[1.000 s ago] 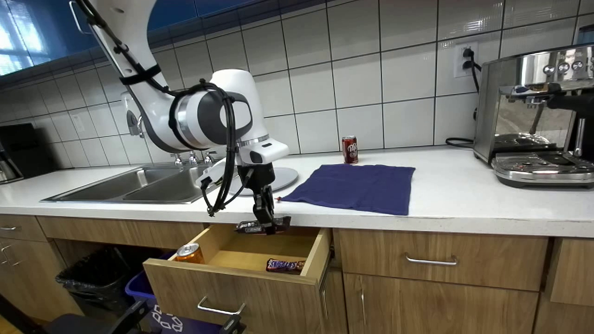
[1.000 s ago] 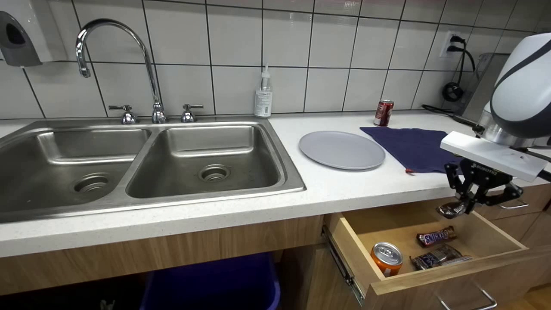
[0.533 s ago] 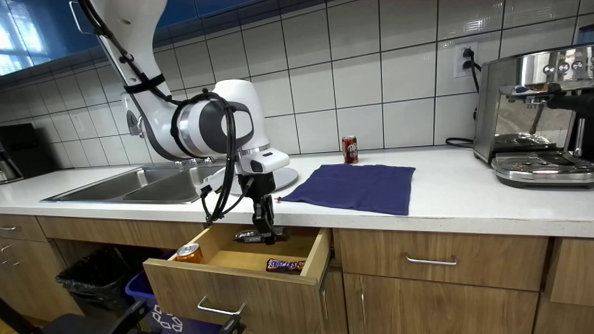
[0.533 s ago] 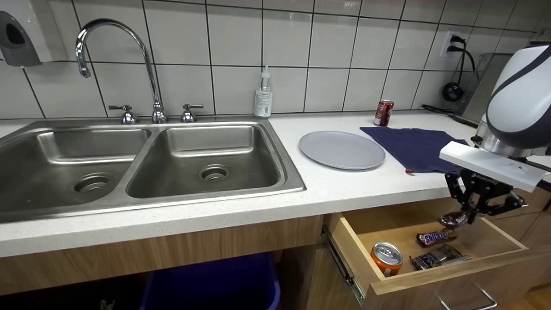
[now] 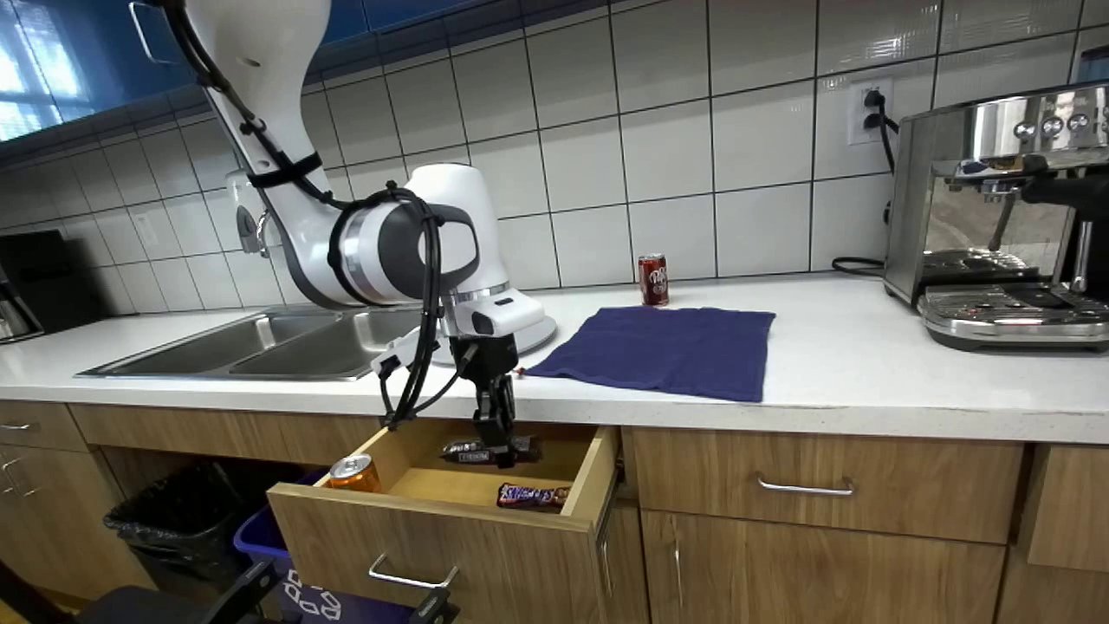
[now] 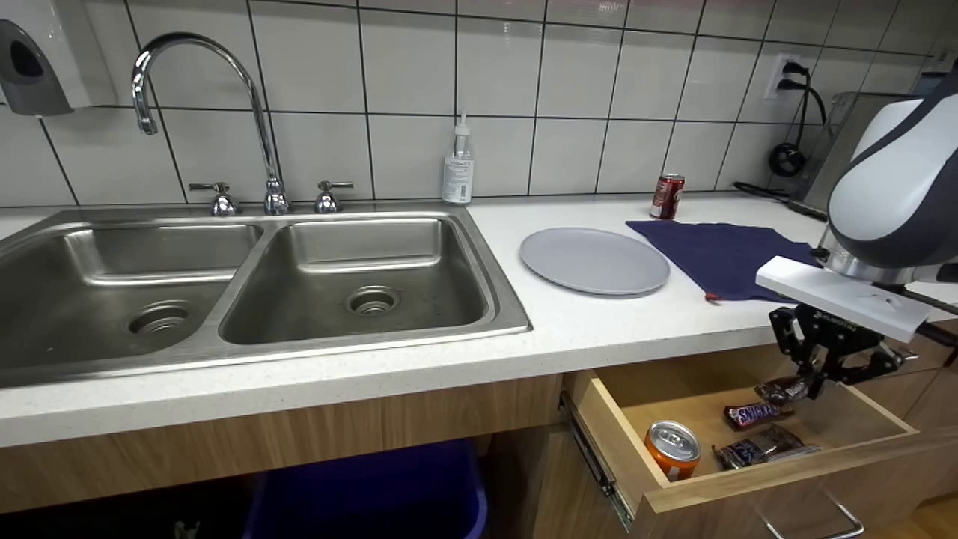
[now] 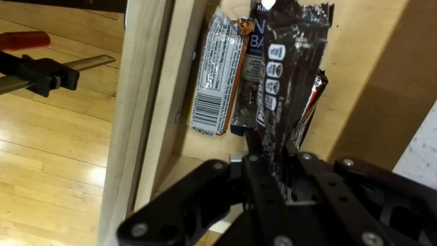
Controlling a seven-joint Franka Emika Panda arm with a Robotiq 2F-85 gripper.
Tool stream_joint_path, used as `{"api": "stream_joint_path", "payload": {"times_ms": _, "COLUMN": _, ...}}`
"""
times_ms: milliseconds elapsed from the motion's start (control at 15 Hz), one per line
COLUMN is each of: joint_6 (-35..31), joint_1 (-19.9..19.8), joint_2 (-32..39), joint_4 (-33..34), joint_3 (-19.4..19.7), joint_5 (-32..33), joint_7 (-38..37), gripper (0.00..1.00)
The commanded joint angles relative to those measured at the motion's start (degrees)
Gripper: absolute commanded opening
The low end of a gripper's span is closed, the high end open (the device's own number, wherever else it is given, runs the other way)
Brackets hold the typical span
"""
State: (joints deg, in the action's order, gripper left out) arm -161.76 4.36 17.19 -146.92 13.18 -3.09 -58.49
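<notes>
My pincer (image 7: 271, 147) is clamped on a dark brown bar (image 7: 290, 75), both fingers against the wrapper; in the wrist view a long stretch of it juts past them. In both exterior views the bar hangs over the inside of the pulled-out drawer (image 5: 459, 537), roughly level. Whether its underside touches anything, I cannot tell. On the drawer floor: a Snickers bar (image 6: 751, 415), with my load crossing in front of it in an exterior view; a blue-labelled bar (image 7: 251, 63) nearer the drawer's front; a white-labelled bar (image 7: 216, 75) close along the drawer's front wall. An orange can (image 6: 673, 451) stands upright in a front corner of the drawer. Hazards, as I judge them: releasing from here, the brown bar could tumble or land crosswise on the others, since the drawer floor beneath is crowded. Pressing lower could pin wrapper against wrapper and bend the brown bar, or make it pivot, because my grip takes only part of its length. Slick film might slip between my fingers if the jutting end knocks a wall of the drawer. A swing toward that front corner risks toppling the can; a drift toward the drawer's back could scrape me on the counter (image 6: 584, 337), whose edge sits above it.
</notes>
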Motion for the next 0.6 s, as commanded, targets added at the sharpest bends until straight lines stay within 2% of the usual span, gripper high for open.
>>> {"api": "stream_joint_path", "payload": {"times_ms": 0, "joint_6": 1.71, "joint_1": -0.61, "joint_2": 0.94, "joint_4": 2.00, "joint_3": -0.87, "joint_5": -1.64, "joint_7": 0.18, "gripper": 0.12}}
{"api": "stream_joint_path", "payload": {"times_ms": 67, "joint_6": 1.83, "joint_1": -0.61, "joint_2": 1.06, "joint_4": 2.20, "joint_3": -0.88, "joint_5": -1.76, "joint_7": 0.27, "gripper": 0.41}}
{"api": "stream_joint_path", "payload": {"times_ms": 133, "joint_6": 1.95, "joint_1": -0.60, "joint_2": 1.11, "joint_4": 2.36, "joint_3": -0.86, "joint_5": -1.85, "joint_7": 0.33, "gripper": 0.41}}
{"api": "stream_joint_path", "payload": {"times_ms": 200, "joint_6": 2.01, "joint_1": -0.59, "joint_2": 1.01, "joint_4": 2.41, "joint_3": -0.84, "joint_5": -1.95, "joint_7": 0.42, "gripper": 0.46}}
{"api": "stream_joint_path", "payload": {"times_ms": 533, "joint_6": 2.28, "joint_1": -0.32, "joint_2": -0.54, "joint_4": 1.75, "joint_3": -0.86, "joint_5": -1.53, "joint_7": 0.96, "gripper": 0.81}}
